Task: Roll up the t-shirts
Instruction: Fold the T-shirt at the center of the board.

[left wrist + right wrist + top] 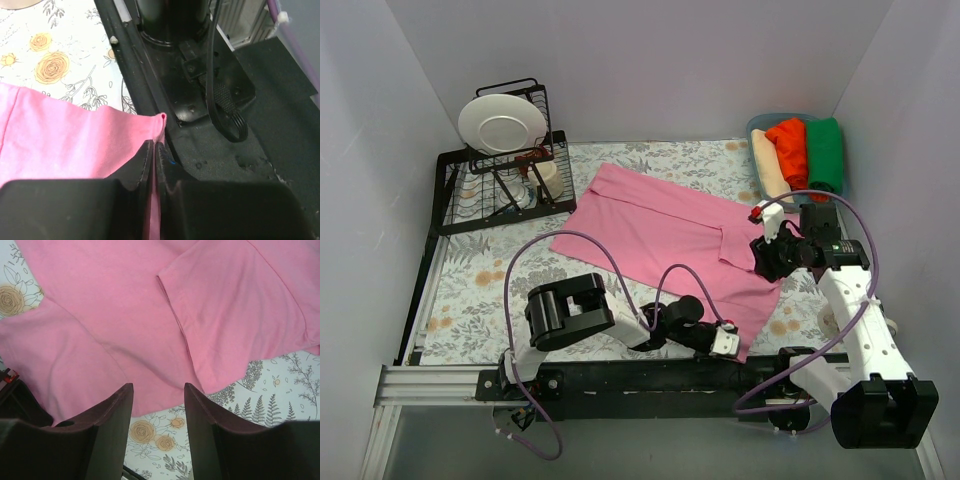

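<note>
1. Top external view: The pink t-shirt lies spread on the floral table, running slantwise from beside the dish rack down to the near edge.
   - The left gripper sits low at the shirt's near right corner, right against the cloth.
   - The right gripper is at the shirt's right edge, farther back. From here I cannot tell how far apart its jaws are.
   - At the far right, a blue bin holds the cream t-shirt, the orange-red t-shirt and the green t-shirt, rolled and lying side by side.
   - A white plate stands upright in the rack.

2. Left wrist view: The left gripper has its jaws pressed together with a thin fold of the pink t-shirt pinched between them. The grip is at the shirt's corner, which lies just beside the black base rail.

3. Right wrist view: The right gripper is partly open with nothing between its fingers.
   - Below it is the pink t-shirt, showing a sleeve hem and a folded seam.
   - The fingertips are over the shirt's edge, where it meets the floral table.
   - The tips do not touch the cloth.
</note>
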Controlling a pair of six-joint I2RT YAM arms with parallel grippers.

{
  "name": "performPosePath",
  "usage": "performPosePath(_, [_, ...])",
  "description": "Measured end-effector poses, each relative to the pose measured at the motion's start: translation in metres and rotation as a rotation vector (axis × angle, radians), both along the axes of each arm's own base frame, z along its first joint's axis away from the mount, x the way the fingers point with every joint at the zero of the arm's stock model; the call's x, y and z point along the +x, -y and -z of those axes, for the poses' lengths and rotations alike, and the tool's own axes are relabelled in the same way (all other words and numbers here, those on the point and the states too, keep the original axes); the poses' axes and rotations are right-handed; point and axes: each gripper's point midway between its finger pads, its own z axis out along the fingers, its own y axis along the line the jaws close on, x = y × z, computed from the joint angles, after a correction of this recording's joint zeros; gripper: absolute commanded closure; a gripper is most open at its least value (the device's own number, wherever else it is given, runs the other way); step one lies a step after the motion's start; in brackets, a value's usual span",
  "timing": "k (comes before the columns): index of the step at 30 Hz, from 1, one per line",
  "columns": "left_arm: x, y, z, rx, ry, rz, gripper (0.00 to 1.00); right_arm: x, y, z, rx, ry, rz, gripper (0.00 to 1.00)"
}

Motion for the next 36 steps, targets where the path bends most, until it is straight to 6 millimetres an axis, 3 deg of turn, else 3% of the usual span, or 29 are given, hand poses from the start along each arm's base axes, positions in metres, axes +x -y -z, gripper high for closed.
performPosePath(4, [0.005,0.000,-0.005,-0.007,-0.014,-0.023,1.00,-0.001,-0.001,0.000,-0.007,0.011,-0.042,0.47])
performPosePath(7, [0.021,-0.004,-0.018,-0.005,-0.113,-0.071,1.00,-0.015,-0.008,0.007,-0.007,-0.013,-0.180,0.45])
performPosePath(13, [0.109,-0.014,-0.061,-0.064,-0.325,-0.275,1.00,-0.057,-0.019,0.034,0.017,-0.134,-0.431,0.44])
performPosePath(16, [0.132,-0.017,-0.076,-0.092,-0.386,-0.316,1.00,-0.069,-0.022,0.042,0.041,-0.181,-0.492,0.43])
performPosePath(29, [0.113,-0.009,-0.091,-0.091,-0.483,-0.250,1.00,-0.071,-0.037,0.049,0.149,-0.249,-0.545,0.38])
performPosePath(36, [0.117,-0.004,-0.102,-0.115,-0.478,-0.244,1.00,-0.064,-0.045,0.044,0.178,-0.244,-0.561,0.47])
